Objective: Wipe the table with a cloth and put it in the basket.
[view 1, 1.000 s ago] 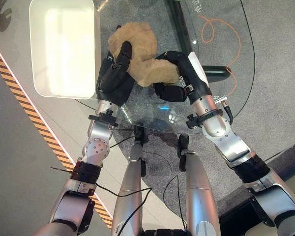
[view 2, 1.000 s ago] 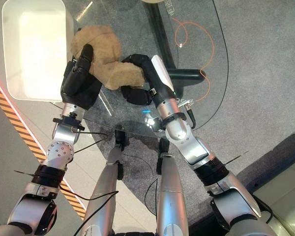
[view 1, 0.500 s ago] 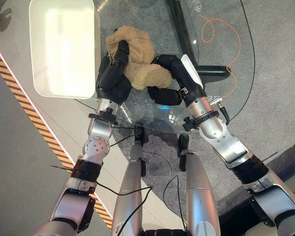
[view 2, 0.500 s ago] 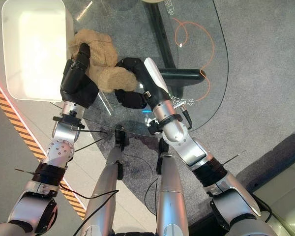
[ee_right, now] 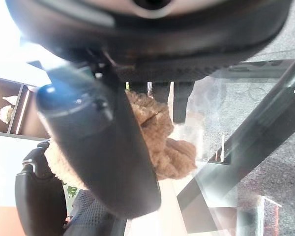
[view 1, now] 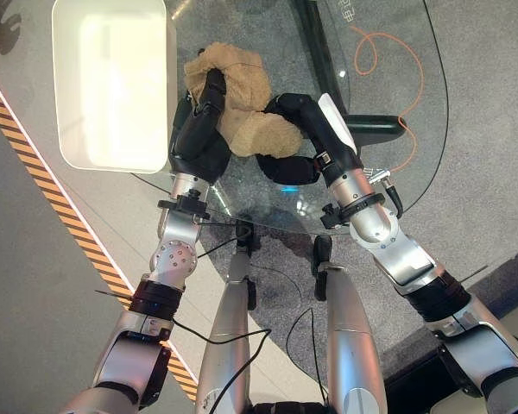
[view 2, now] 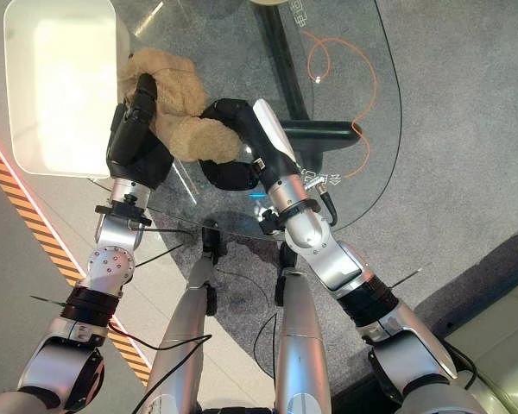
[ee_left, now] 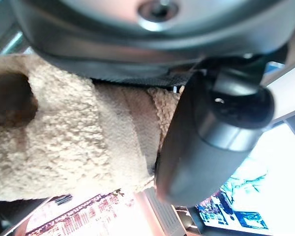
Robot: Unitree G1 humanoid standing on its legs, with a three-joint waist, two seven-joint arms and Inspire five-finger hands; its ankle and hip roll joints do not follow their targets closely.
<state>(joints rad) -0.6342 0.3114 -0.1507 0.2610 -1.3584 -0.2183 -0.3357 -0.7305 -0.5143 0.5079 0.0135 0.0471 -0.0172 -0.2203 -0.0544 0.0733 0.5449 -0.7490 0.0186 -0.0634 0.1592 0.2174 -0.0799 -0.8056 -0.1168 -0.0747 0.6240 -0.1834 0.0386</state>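
Tan fleecy cloth (view 1: pixel 237 108) held above the glass worktop (view 1: pixel 363 103), near its left edge and just beside the white basket (view 1: pixel 112 82), which sits off that edge. Left hand (view 1: pixel 198 129) laid on the cloth's left side, thumb curled over a fold, so gripping the cloth. Right hand (view 1: pixel 293 134) wrapped round the cloth's right lobe from the near side, fingers (view 2: pixel 216 112) curled over its top; in the right wrist view the thumb (ee_right: pixel 96 147) lying across the pile (ee_right: pixel 157 142), the hand opening to let go, though the fingertips themselves hidden in the fleece.

Step in hand, as judged: handing the cloth over to the left hand ahead of the transfer. Next move calls for a firm left-hand grip, then a carry leftwards over the basket rim before letting go; loose folds at the far side of the cloth likely to drag or catch on the rim unless tucked in.

Against the frame of a second ago: cloth more compact and shifted toward the left edge, both hands nearly unmoved, basket in the same place.
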